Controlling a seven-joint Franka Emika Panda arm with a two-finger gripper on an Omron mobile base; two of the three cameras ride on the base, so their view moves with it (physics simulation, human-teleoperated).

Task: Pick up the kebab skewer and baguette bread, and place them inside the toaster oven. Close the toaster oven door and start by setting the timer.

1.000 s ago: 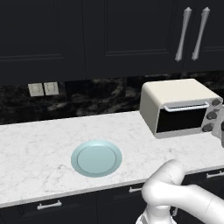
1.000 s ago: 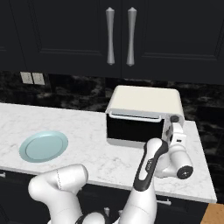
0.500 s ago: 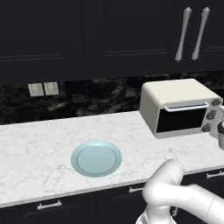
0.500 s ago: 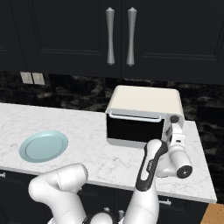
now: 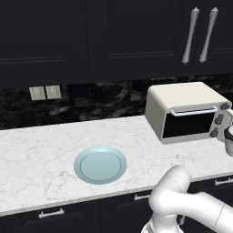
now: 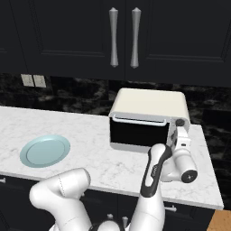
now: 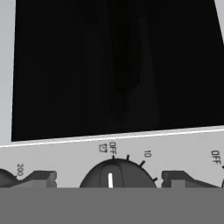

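Observation:
The toaster oven (image 5: 184,109) (image 6: 149,118) stands on the counter with its dark glass door (image 5: 189,124) (image 6: 137,131) shut. My gripper (image 6: 174,135) (image 5: 226,134) is at the grey knobs on the oven's right side. In the hand view its fingertips (image 7: 41,177) stand open on either side of a round knob (image 7: 116,173) whose white mark points at OFF. A small gap shows on each side of the knob. Nothing is held. The kebab skewer and the baguette bread are hidden from view.
A pale blue plate (image 5: 100,164) (image 6: 44,151) lies bare on the white marble counter (image 5: 36,154) to the left of the oven. Dark wall cabinets with long handles (image 6: 122,36) hang above. The counter ends just right of the oven (image 6: 212,180).
The hand has stayed at the oven's knob panel with barely any shift. The oven and plate are as before.

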